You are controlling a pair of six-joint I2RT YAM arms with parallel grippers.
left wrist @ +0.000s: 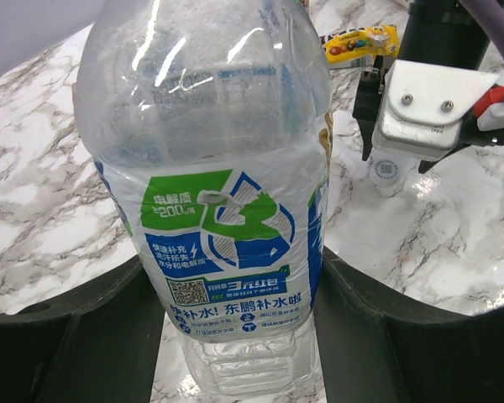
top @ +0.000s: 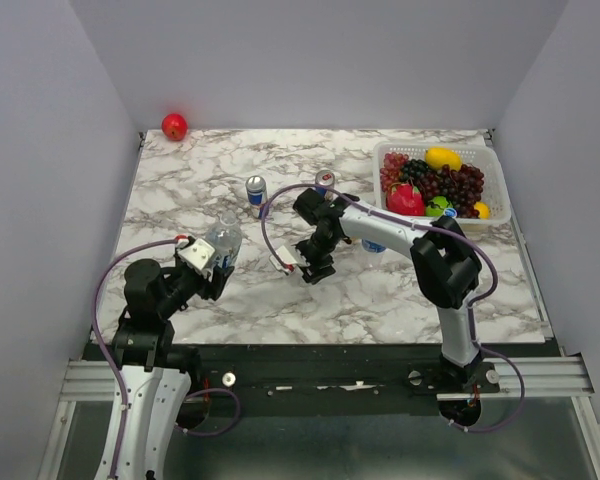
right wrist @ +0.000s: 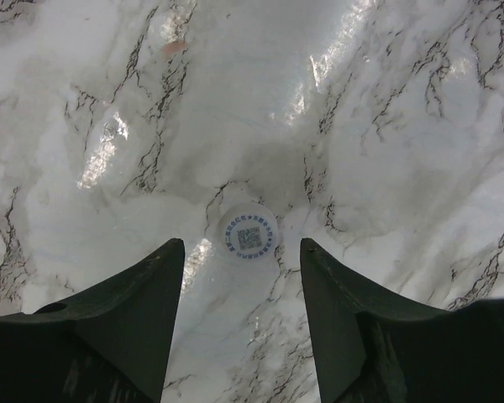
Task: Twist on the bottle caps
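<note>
My left gripper [top: 216,266] is shut on a clear bottle [top: 224,240] with a blue, green and white label, held upright over the table's front left. In the left wrist view the bottle [left wrist: 223,210] fills the space between both fingers [left wrist: 378,336], and its neck is out of frame. My right gripper [top: 304,268] points down at mid-table, open. In the right wrist view a whitish cap [right wrist: 248,233] with a blue printed code lies flat on the marble just ahead of the open fingertips [right wrist: 172,260], untouched. The cap also shows in the left wrist view [left wrist: 389,170], under the right gripper [left wrist: 428,109].
Two drink cans [top: 256,190] [top: 324,180] stand behind the right gripper. A blue-labelled item [top: 373,244] is mostly hidden behind the right forearm. A white basket [top: 492,160] of fruit sits at the back right. A red apple [top: 174,126] lies in the far left corner.
</note>
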